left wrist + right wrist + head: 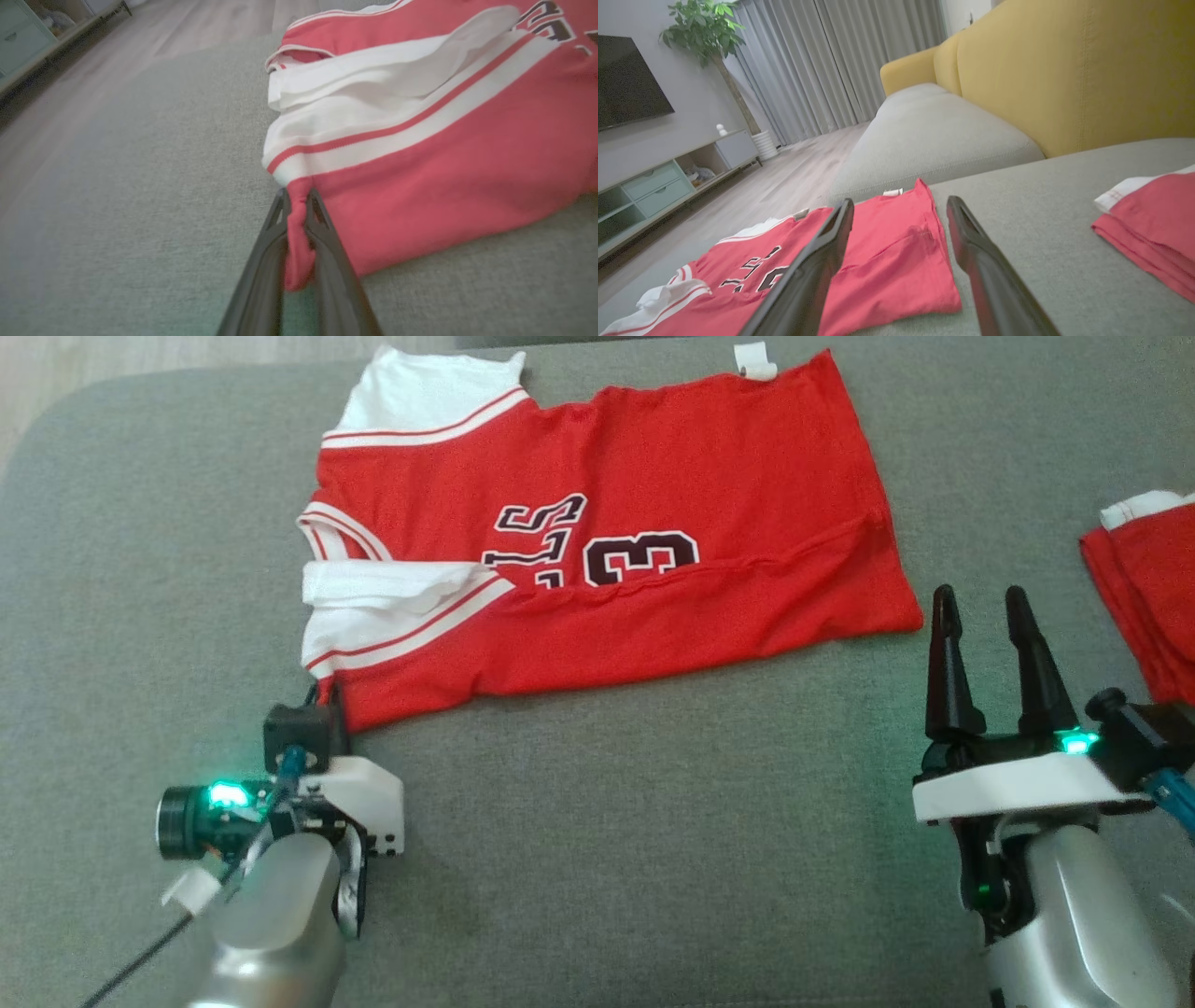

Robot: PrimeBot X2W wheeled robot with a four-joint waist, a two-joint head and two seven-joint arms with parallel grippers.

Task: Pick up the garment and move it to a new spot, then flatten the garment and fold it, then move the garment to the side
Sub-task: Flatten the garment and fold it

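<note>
Down at the near left corner of the jersey (728,485), the left gripper (297,198) is tipped forward and low over the cushion, its pale forearm coming up from the bottom edge of the head view. Its two dark fingers are pressed together on a pinch of red cloth just below the white striped sleeve band, with a fold of the fabric bunched between them. The right gripper (978,602) sits well apart on the other side, wrist level and fingers pointing away from the robot. Its fingers stand wide apart and hold nothing, the tips just beside the jersey's near right corner without touching it.

The jersey lies spread on a grey seat cushion (597,859), collar and sleeves toward the robot's left, hem toward its right, and black numbers showing on the red. A crease runs across its near half and one white sleeve is folded onto the body. A second red garment (1148,597), folded, lies at the right edge of the cushion. The right wrist view shows a yellow backrest (1064,70), grey curtains (822,60), a potted plant (700,32), a dark television (626,79), a low cabinet (654,186) and a pale wood floor (794,172).
</note>
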